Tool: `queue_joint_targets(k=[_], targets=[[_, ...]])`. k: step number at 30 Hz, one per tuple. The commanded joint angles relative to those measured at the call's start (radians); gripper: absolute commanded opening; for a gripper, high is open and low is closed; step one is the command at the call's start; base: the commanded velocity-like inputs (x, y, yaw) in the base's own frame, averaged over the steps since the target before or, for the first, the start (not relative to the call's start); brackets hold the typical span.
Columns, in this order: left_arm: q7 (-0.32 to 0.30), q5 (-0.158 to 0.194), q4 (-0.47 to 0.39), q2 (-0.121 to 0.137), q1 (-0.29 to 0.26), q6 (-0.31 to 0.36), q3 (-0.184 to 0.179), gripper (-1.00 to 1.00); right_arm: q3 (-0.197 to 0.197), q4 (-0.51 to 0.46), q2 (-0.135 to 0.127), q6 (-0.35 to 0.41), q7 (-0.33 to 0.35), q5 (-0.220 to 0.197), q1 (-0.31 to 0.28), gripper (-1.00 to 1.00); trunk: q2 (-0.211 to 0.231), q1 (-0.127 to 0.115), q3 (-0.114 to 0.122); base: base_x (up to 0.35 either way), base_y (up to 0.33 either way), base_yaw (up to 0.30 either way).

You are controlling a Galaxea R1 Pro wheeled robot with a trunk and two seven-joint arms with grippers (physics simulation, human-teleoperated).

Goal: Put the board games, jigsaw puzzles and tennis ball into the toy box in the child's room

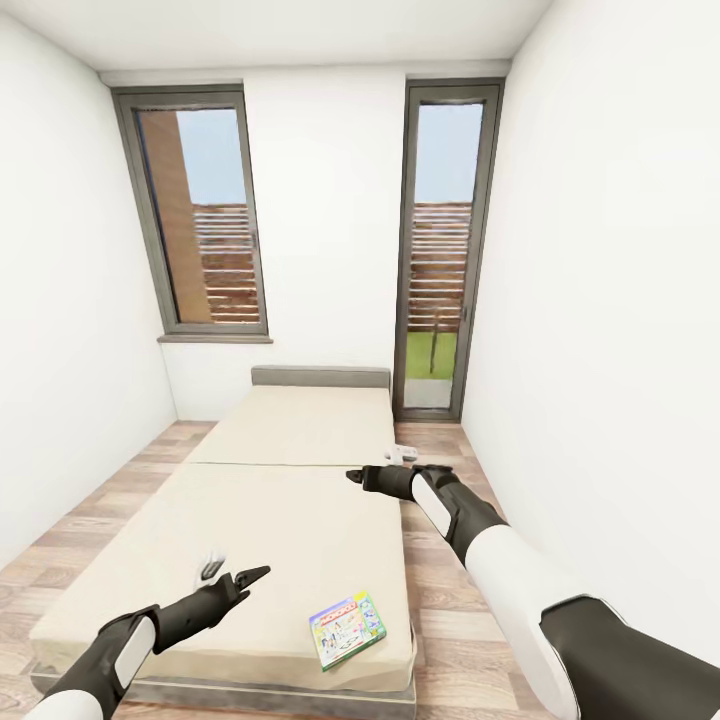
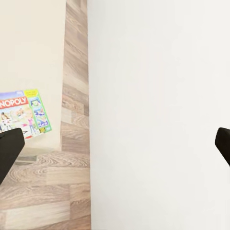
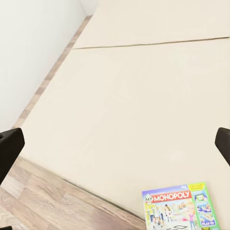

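One board game (image 1: 347,628), a white, green and blue Monopoly box, lies flat on the near right corner of the bed (image 1: 290,500). It is also in the left wrist view (image 2: 24,114) and the right wrist view (image 3: 181,208). My left gripper (image 1: 236,574) hovers open over the bed's near left part, to the left of the box, with nothing between its fingers (image 2: 9,148). My right gripper (image 1: 360,475) hangs open over the bed's right edge, farther back than the box. The toy box, table, jigsaw puzzles and tennis ball are out of view.
The beige bed with its grey headboard (image 1: 320,376) fills the middle of a narrow white-walled room. Strips of wood-plank floor (image 1: 445,600) run along both sides of it. Two tall grey-framed windows (image 1: 200,215) stand in the far wall.
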Motion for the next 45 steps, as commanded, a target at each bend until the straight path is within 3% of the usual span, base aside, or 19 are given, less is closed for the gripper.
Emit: queue_joint_targets(k=[1, 14, 31, 45], targets=[[-0.001, 0.004, 0.001, 0.000, 0.000, 0.007, 0.002, 1.00, 0.001, -0.001, 0.000, 0.000, 0.001, 0.000, 0.001, 1.00, -0.008, 0.004, -0.004, 0.000, 0.000, 0.000], [0.003, 0.004, 0.001, -0.002, -0.001, 0.006, 0.001, 1.00, 0.001, -0.001, 0.000, -0.050, 0.001, -0.007, 0.076, 1.00, -0.099, 0.054, -0.044, 0.000, 0.000, 0.000], [0.003, 0.006, 0.002, 0.006, -0.001, 0.010, 0.004, 1.00, 0.002, -0.002, 0.000, -0.055, -0.003, -0.006, 0.083, 1.00, -0.218, 0.119, -0.098, 0.000, 0.000, 0.000], [0.008, 0.005, 0.002, 0.011, 0.001, 0.017, 0.078, 1.00, 0.001, -0.002, 0.000, -0.055, -0.007, -0.006, 0.083, 1.00, -0.316, 0.173, -0.141, 0.000, 0.000, 0.000]])
